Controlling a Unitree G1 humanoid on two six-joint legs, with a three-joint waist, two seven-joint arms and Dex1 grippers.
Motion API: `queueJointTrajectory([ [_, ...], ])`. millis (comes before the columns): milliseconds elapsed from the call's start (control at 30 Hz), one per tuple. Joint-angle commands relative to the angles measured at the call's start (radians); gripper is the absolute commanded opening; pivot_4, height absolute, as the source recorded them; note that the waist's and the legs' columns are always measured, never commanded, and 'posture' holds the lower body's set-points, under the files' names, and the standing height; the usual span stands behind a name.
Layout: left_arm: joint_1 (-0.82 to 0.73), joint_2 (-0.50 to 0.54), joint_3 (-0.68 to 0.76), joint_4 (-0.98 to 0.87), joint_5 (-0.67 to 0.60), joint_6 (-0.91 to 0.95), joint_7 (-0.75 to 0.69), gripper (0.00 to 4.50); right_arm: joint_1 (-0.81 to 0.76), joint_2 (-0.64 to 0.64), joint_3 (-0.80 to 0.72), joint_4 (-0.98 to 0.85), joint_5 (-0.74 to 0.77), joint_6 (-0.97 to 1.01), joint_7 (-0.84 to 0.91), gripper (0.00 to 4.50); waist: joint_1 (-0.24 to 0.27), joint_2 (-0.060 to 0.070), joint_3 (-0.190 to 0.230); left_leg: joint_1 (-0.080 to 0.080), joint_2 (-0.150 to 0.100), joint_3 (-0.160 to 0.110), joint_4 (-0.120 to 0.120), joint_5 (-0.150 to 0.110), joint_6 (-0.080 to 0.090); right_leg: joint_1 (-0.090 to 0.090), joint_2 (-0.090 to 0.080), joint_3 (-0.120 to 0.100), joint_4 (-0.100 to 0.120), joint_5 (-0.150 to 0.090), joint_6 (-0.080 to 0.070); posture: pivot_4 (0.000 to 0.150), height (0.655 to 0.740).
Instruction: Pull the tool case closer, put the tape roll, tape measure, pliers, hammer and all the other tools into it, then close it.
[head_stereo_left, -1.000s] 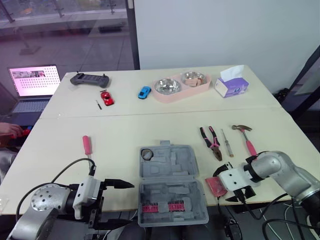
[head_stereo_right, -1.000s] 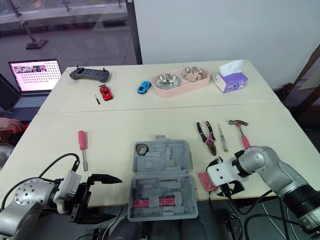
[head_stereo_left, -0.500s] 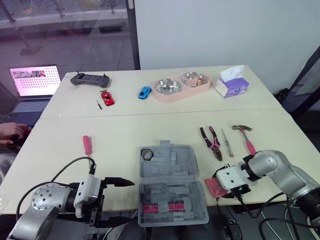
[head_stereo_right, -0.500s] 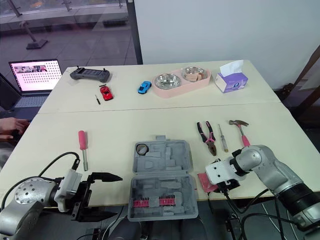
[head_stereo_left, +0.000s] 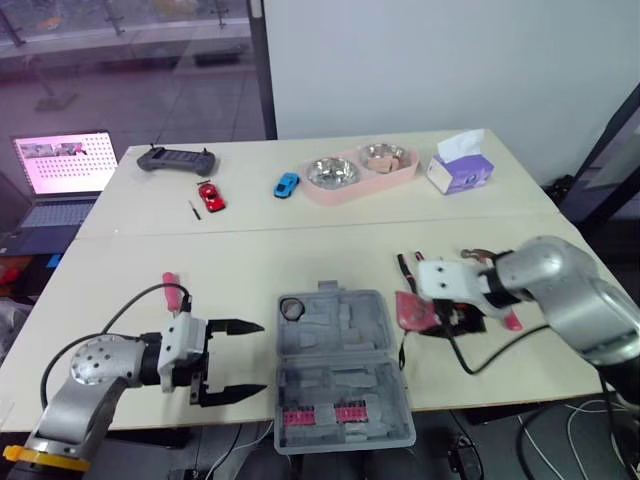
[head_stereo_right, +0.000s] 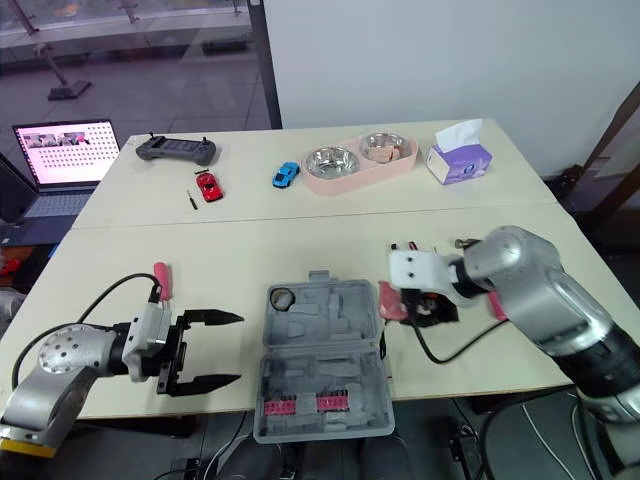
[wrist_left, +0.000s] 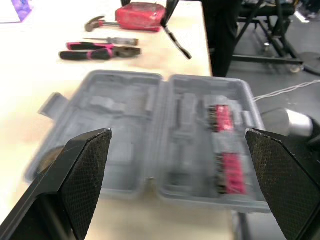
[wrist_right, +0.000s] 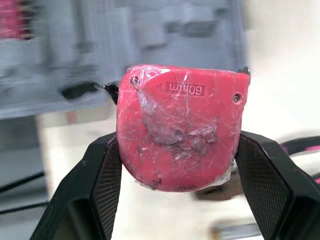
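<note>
Red tape measure (head_stereo_left: 408, 307) sits clamped between the right gripper's (wrist_right: 177, 165) jaws, just beside the open grey tool case's (head_stereo_left: 345, 335) right edge. The left gripper (head_stereo_left: 262, 357) gapes wide left of the case. Around them lies a cream table (head_stereo_left: 250, 260), with a laptop (head_stereo_left: 60, 175) far left and a glass wall (head_stereo_left: 130, 60) behind.

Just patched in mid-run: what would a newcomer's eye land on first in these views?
First, the red tape measure clamped in the right gripper, held just off the right side of the open grey tool case. Next, the left gripper, its fingers spread wide, beside the case's left side. Pink-handled pliers lie to the case's right.
</note>
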Motion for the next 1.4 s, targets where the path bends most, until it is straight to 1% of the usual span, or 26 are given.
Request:
queueJointTrajectory([
  [33,-0.024,-0.005,-0.005,0.002,0.005,-0.011,-0.003,4.5,-0.14,0.071,0.115,0.055,-0.082,0.06,0.005,2.84,-0.001,0.0,0.0,-0.001,0.0,0.0,0.0,0.0,0.0,-0.001,0.0,0.0,0.0,0.0,0.0,0.15,0.74],
  [267,-0.053,-0.016,-0.025,-0.006,0.012,0.008,0.006,4.5,-0.272,0.141,0.297,0.152,-0.175,0.011,0.09,2.84,0.004,0.0,0.0,-0.002,-0.002,0.0,0.001,0.001,-0.002,-0.002,0.0,0.0,0.001,0.001,0.0,0.15,0.74],
  [433,-0.059,-0.02,-0.035,-0.019,0.01,0.02,0.018,4.5,-0.327,0.207,0.4,0.262,-0.246,-0.025,0.136,2.84,-0.002,0.0,0.0,-0.002,-0.001,0.0,0.0,0.002,-0.003,-0.003,0.001,0.0,0.002,0.002,0.001,0.15,0.74],
  [533,-0.059,-0.021,-0.033,-0.023,0.008,0.026,0.024,4.5,-0.35,0.258,0.436,0.337,-0.278,-0.044,0.146,2.84,-0.009,0.0,0.0,-0.002,-0.001,-0.001,0.0,0.002,-0.003,-0.003,0.001,0.0,0.003,0.002,0.001,0.15,0.74],
  [700,-0.05,-0.034,-0.025,-0.023,0.015,0.016,0.052,4.5,-0.368,0.324,0.455,0.454,-0.321,-0.087,0.144,2.84,-0.018,0.0,0.0,-0.002,-0.002,-0.001,0.0,0.002,-0.004,-0.005,0.001,0.0,0.007,0.002,0.001,0.15,0.74],
  [967,-0.025,-0.048,-0.013,-0.017,0.018,0.0,0.076,4.5,-0.367,0.379,0.449,0.554,-0.371,-0.137,0.156,2.84,-0.02,0.0,0.0,-0.002,-0.002,-0.001,0.0,0.003,-0.006,-0.007,0.001,0.0,0.01,0.002,0.001,0.15,0.74],
  [1100,-0.023,-0.047,-0.004,0.006,0.025,-0.016,0.081,4.5,-0.381,0.432,0.444,0.639,-0.394,-0.16,0.129,2.84,-0.02,0.0,0.0,-0.002,-0.002,-0.001,0.0,0.004,-0.006,-0.007,0.001,0.0,0.011,0.002,0.001,0.15,0.74],
  [1400,-0.025,-0.049,-0.005,-0.005,0.018,-0.014,0.095,4.5,-0.393,0.491,0.429,0.719,-0.422,-0.185,0.112,2.84,-0.02,0.0,0.0,-0.002,-0.002,-0.001,0.0,0.004,-0.007,-0.008,0.002,0.0,0.011,0.002,0.001,0.15,0.74],
])
